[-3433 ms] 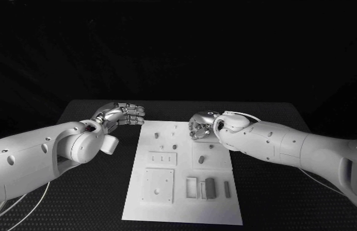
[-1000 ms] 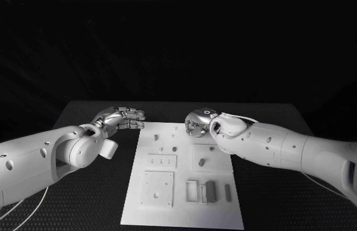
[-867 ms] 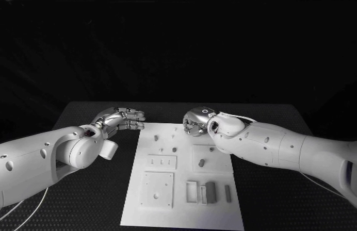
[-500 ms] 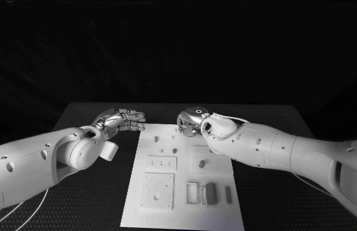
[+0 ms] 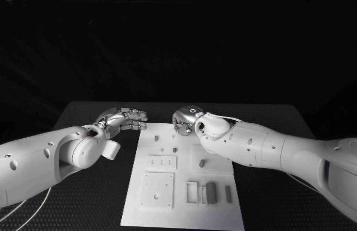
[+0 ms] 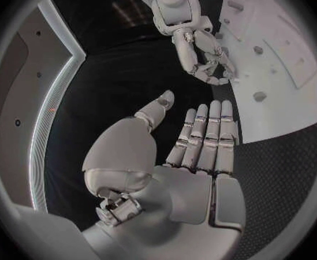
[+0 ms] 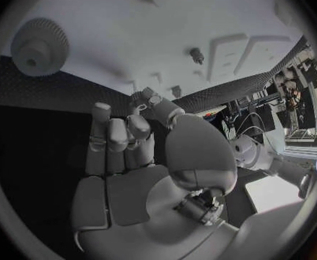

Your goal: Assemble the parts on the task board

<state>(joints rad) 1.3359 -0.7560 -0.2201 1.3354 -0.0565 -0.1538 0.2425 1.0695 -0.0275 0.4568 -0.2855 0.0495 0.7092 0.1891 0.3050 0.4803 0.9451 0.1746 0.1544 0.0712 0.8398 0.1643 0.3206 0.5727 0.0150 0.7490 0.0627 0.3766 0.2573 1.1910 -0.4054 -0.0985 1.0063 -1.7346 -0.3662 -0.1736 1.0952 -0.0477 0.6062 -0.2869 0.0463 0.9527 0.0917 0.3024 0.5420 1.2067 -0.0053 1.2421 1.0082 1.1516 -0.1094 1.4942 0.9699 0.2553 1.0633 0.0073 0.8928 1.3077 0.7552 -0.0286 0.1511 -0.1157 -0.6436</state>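
Task board (image 5: 145,210): a long white plate, laid flat on the black counter, its length running away from the robot.
Near end: a square raised block (image 5: 158,185) with a small hole is seen at the left; beside it, narrow upright slots and a dark grey bar part (image 5: 211,190) are set side by side.
Middle: a small plate with slits (image 5: 161,161) is placed left; an oval grey part (image 5: 201,163) is seated on a square pad at the right.
Far end: small grey pegs (image 5: 157,137) are stood upright.
Gear (image 7: 37,46): a round toothed part, laid flat at the board's edge.
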